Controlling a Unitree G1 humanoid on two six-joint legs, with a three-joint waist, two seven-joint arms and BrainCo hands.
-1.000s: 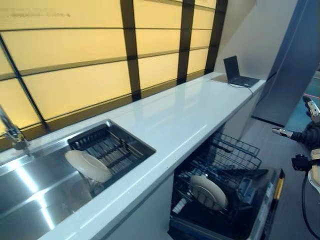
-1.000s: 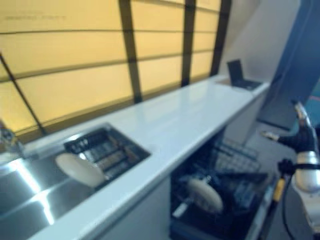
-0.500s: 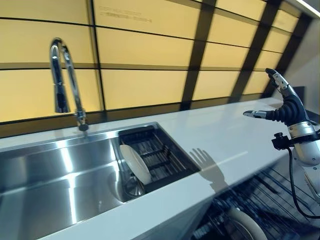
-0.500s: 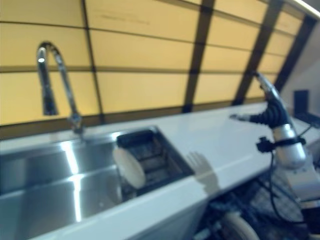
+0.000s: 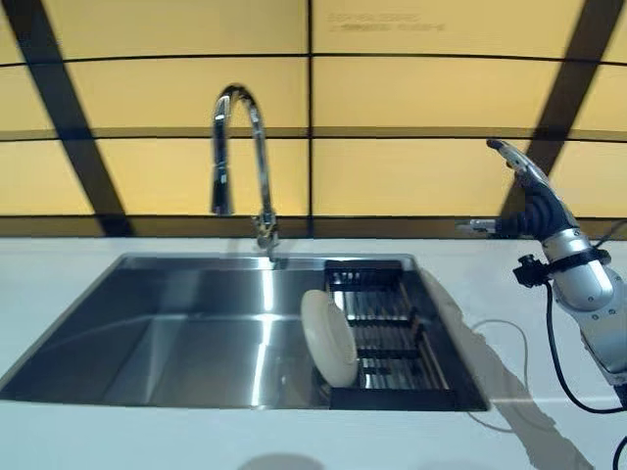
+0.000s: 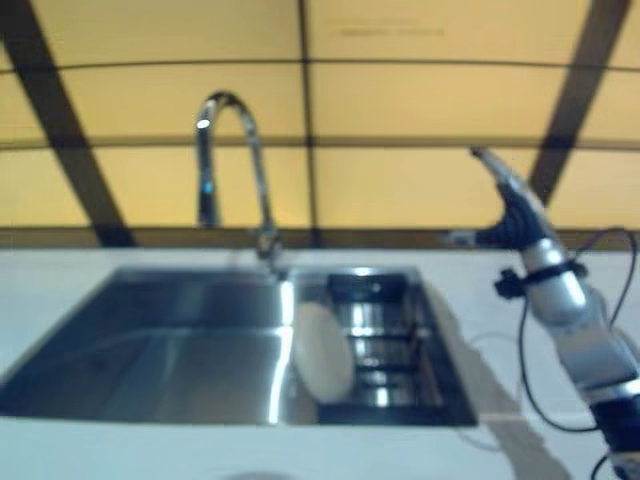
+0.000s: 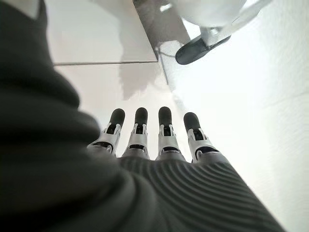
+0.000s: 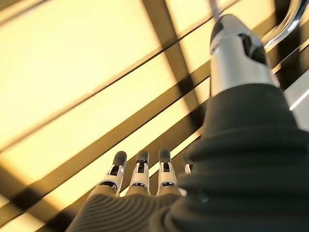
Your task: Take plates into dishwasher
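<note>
A white plate (image 5: pixel 328 336) stands on edge in the steel sink (image 5: pixel 176 333), leaning against the left side of a black dish rack (image 5: pixel 387 323) set in the sink's right end. My right hand (image 5: pixel 524 201) is raised over the counter to the right of the rack, well above and apart from the plate. It is open and empty, and its straight fingers (image 8: pixel 140 169) show against the yellow wall panels. My left hand (image 7: pixel 154 140) shows only in its wrist view, open and empty over a pale surface. The dishwasher is out of view.
A tall curved faucet (image 5: pixel 245 157) stands behind the middle of the sink. The white counter (image 5: pixel 549 392) runs around the sink. Yellow wall panels with dark frames (image 5: pixel 392 98) rise right behind the counter.
The camera has turned left from the open dishwasher to face the sink, so the dishwasher has left the view. My right hand stays raised and open. The plate has not moved.
</note>
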